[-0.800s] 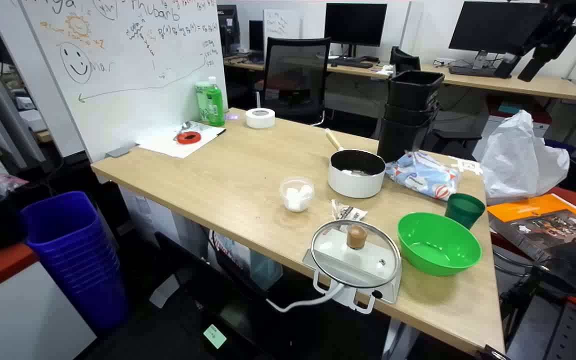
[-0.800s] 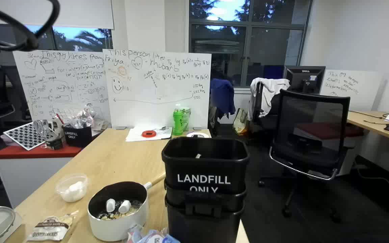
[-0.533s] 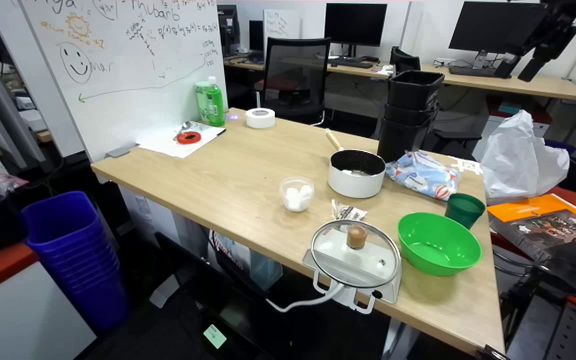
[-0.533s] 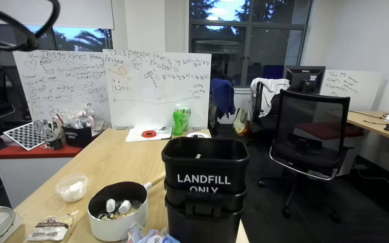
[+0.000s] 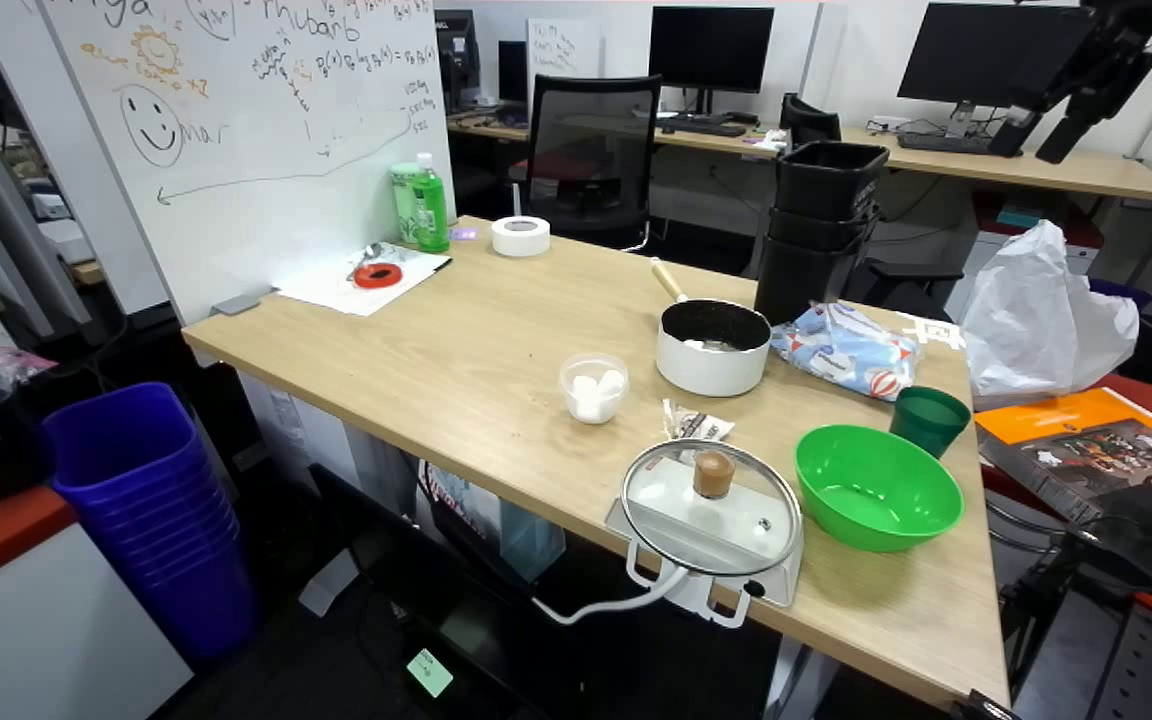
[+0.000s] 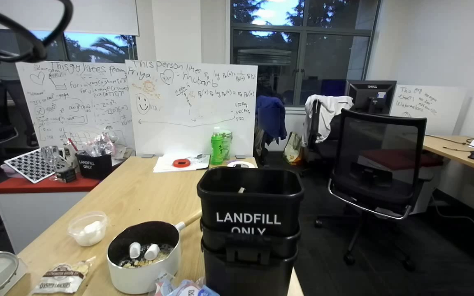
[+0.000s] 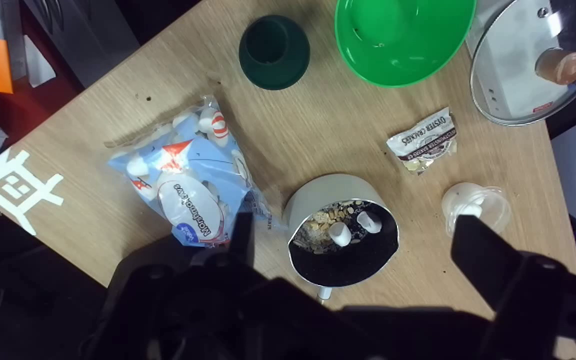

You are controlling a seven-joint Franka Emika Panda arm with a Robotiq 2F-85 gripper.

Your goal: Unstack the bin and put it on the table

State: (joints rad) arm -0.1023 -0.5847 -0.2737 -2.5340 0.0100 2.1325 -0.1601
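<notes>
A stack of black bins stands upright on the light wood table [image 5: 496,330] at its far right edge. The top bin [image 5: 826,185] has a wide rim and a white "LANDFILL ONLY" label, also seen in an exterior view [image 6: 249,209]. More black rims show below it, with the lower black bin [image 5: 804,280] on the table. My gripper [image 5: 1034,142] is open and empty, high up and to the right of the stack, touching nothing. In the wrist view my open gripper [image 7: 355,222] hangs over the table [image 7: 318,135]. A dark shape by the left finger is mostly hidden there.
A white pot [image 5: 711,360] with a handle and a marshmallow bag [image 5: 848,350] lie close to the stack. A green bowl [image 5: 876,490], dark green cup [image 5: 929,420], glass lid [image 5: 666,520], clear tub [image 5: 593,390] and cracker packet [image 7: 425,140] are also on the table.
</notes>
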